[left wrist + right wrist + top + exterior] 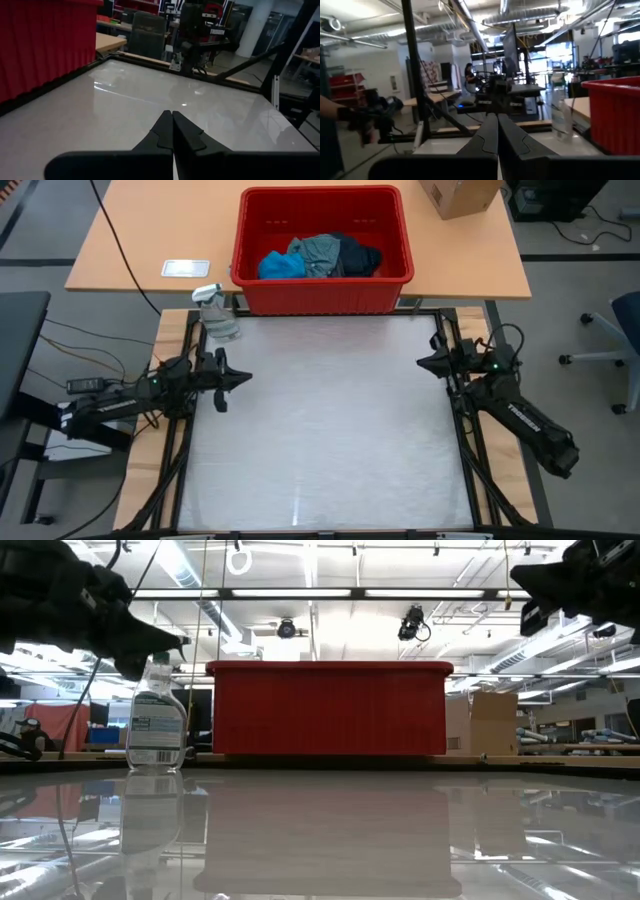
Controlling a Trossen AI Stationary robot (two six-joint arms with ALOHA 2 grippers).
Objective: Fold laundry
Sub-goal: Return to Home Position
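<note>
High view lays out the wide glossy white surface [320,430], bare from edge to edge, with a light wooden table [130,240] beyond its far side. On that table, just past the far edge of the surface, stands the rectangular red plastic bin [322,298].

The dark left arm [140,392] lies folded at the left edge and the dark right arm [510,405] at the right edge, well apart, each pointing inward. In both wrist views the left jaws and the right jaws are pressed tip to tip, with nothing between them.

The laundry [320,255] sits bunched inside the bin: a grey-teal soft piece in the middle, a small bright blue cloth piece [280,266] to its left and a dark navy piece [358,256] to its right. I judge the folding not yet begun. The step in hand looks like the start of the job, which calls for both arms to get ready to reach for the laundry in the bin.

A clear plastic spray bottle [217,312] stands at the surface's far-left corner, just beside the bin. A brown cardboard box [458,195] sits far right on the wooden table.

Beyond is an open workshop with ceiling lights, ducts and benches, and a person [470,75] far off.
</note>
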